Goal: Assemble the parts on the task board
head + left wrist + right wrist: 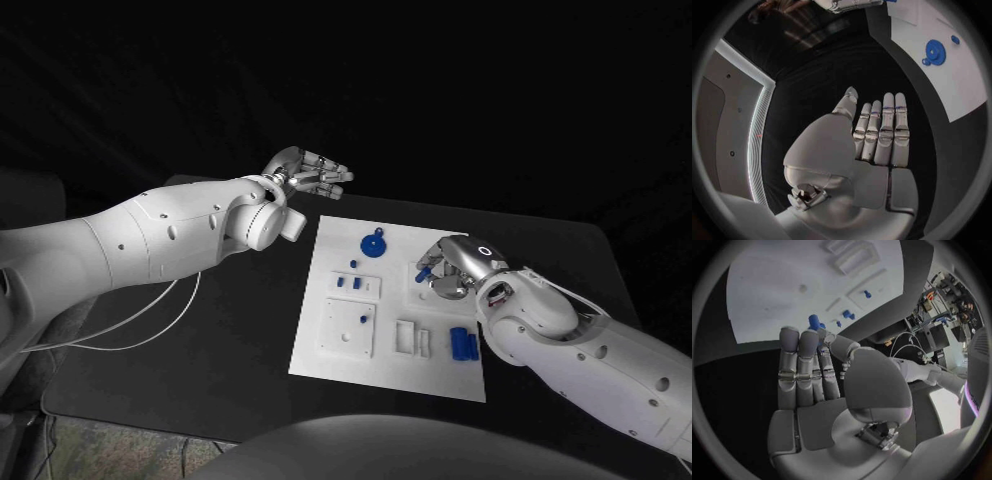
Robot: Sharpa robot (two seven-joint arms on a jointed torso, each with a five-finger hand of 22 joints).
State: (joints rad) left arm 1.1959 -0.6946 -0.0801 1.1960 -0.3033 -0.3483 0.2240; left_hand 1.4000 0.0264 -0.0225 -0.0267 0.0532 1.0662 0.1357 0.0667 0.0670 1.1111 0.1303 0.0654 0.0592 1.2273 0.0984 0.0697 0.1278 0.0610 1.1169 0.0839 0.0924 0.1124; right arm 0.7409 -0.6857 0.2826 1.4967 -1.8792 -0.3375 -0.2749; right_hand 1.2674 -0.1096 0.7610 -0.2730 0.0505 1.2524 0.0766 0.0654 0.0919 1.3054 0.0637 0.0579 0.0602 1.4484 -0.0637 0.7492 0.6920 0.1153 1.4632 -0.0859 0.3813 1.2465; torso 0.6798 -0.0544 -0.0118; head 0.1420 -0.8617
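The white task board lies flat mid-table, bearing a blue gear and small blue parts.

Task board lies mid-counter. Gear sits on the board's far part, two small pegs stand nearer in front of it, and a larger part lies by its right edge. Left robot hand is beyond the board's far left corner; right robot hand is over its right side.

Black table, white cable
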